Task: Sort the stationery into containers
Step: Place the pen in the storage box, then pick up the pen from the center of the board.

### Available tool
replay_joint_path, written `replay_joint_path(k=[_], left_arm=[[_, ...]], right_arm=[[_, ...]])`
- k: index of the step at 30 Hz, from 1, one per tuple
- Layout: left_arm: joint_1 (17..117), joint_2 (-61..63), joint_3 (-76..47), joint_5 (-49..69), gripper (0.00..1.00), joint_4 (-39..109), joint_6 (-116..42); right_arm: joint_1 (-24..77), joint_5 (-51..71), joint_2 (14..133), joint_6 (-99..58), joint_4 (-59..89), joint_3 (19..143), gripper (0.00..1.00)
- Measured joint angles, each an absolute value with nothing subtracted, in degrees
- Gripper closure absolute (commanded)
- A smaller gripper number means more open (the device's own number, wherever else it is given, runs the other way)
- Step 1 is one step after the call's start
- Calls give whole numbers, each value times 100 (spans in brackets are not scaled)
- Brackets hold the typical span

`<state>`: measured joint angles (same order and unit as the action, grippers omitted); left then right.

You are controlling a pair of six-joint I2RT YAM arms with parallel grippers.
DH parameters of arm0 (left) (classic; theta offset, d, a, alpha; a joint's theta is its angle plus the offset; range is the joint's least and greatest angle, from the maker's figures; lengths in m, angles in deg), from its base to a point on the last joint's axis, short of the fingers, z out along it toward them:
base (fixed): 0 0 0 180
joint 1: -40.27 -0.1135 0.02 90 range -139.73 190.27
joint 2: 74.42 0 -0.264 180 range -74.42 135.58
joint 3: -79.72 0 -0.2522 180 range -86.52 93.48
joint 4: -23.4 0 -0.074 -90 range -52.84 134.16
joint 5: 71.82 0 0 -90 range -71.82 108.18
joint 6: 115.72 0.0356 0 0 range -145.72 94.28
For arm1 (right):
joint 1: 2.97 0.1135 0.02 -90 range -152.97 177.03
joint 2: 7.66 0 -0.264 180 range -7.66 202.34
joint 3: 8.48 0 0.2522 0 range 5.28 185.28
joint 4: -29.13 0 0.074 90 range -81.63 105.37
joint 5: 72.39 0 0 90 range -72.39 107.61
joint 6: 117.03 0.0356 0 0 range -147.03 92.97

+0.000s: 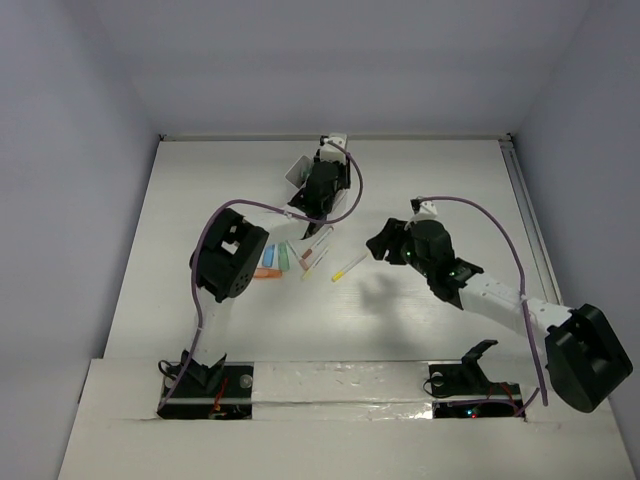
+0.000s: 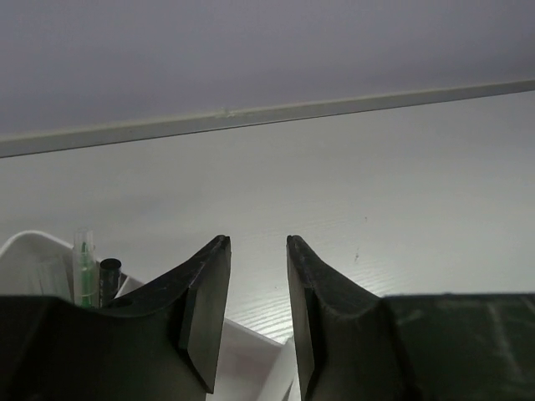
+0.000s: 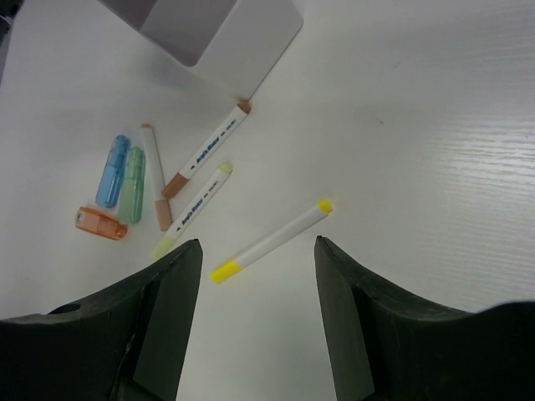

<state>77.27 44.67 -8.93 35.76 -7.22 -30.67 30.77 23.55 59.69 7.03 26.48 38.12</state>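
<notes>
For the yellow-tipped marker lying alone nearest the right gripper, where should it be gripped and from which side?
Grip the yellow-tipped marker at mid-barrel, coming straight down with the right gripper, fingers turned across its diagonal length. It lies flat on the table, apart from the other markers, so both long sides look free. A middle grip should keep it balanced.

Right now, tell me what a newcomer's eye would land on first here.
A scatter of pens and three chunky pieces in blue, green and orange lies mid-scene. One yellow pen lies apart from them, and the right gripper hangs open near it. Farther back, the left gripper is open over the white box, which holds a green pen.
</notes>
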Motion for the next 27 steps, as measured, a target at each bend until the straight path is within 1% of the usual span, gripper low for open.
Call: replay_joint_path(k=[3,4,5,6,7,8,11,12,15,16,19,20,21,23,27], left_arm=[[7727,4460,-931,3576,69,-729,-3067],[7727,4456,-966,3576,69,-740,-3067],[7727,4425,-1016,3576,69,-740,-3067],[7727,4392,-1088,3578,69,-735,-3071],[7727,4340,-1162,3574,69,-731,-3080],[7727,4261,-1258,3572,70,-716,-3093],[7731,3881,-1534,3548,73,-617,-3137],[7740,3684,-1637,3526,75,-582,-3163],[7770,2948,-2013,3430,83,-517,-3311],[7797,2622,-2201,3388,85,-536,-3390],[7937,1700,-2847,3290,92,-628,-3696],[8004,1405,-3116,3268,96,-663,-3803],[8055,1175,-3344,3259,97,-665,-3913],[8173,799,-3790,3242,99,-617,-4135],[8271,434,-4474,3183,99,-200,-4514]], right_arm=[[3077,2318,6092,703,2637,3812,41],[3077,2315,6109,703,2639,3812,47],[3077,2313,6122,699,2639,3812,66],[3077,2309,6133,697,2639,3812,66],[3077,2309,6148,693,2644,3812,91],[3077,2296,6170,653,2648,3812,100],[3077,2291,6360,679,2633,3865,100],[3077,2278,6483,679,2622,3909,100],[3077,2204,6898,688,2563,4070,71],[3081,2156,7031,695,2519,4127,53],[3094,2009,7344,717,2454,4254,37],[3112,1983,7447,741,2430,4296,37],[3122,1957,7532,738,2419,4335,36],[3142,1861,7709,778,2406,4420,35],[3208,1762,8146,861,2362,4612,35]])
